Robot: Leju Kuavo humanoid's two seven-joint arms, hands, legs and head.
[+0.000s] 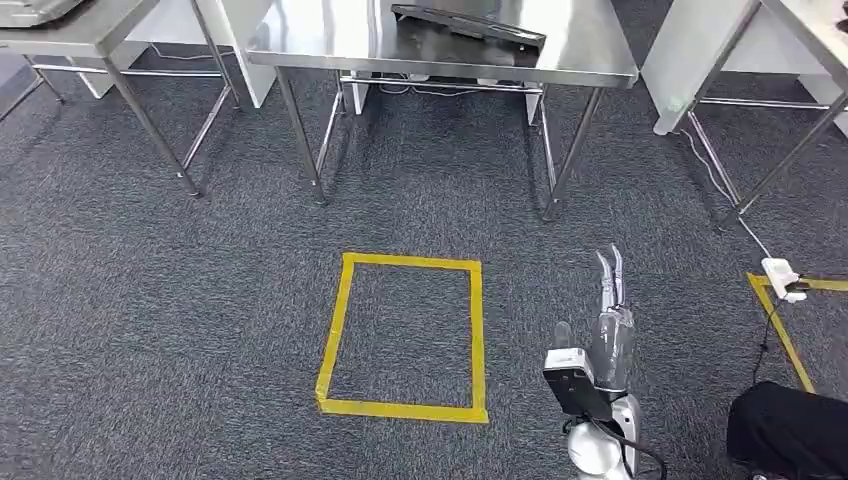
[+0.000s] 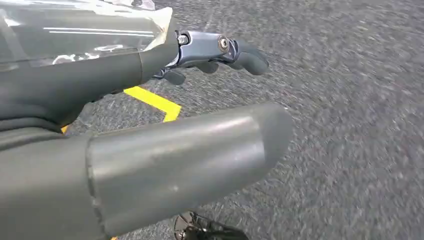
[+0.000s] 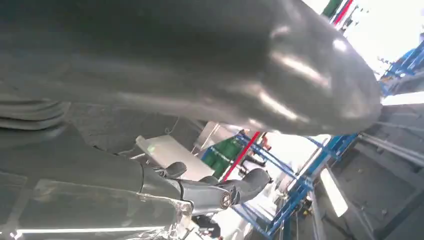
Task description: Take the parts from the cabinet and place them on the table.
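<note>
Grey carpet [image 1: 200,300], steel table [image 1: 330,45], no legible writing.

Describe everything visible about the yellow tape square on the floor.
The yellow tape square is an outline of four flat strips stuck to the dark grey carpet, enclosing bare carpet. It looks like glossy adhesive tape, slightly uneven at the near corners. It lies in front of the steel table, apart from its legs, and nothing stands in it. The right hand hangs beside it without touching it. A corner of yellow tape also appears in the left wrist view.
</note>
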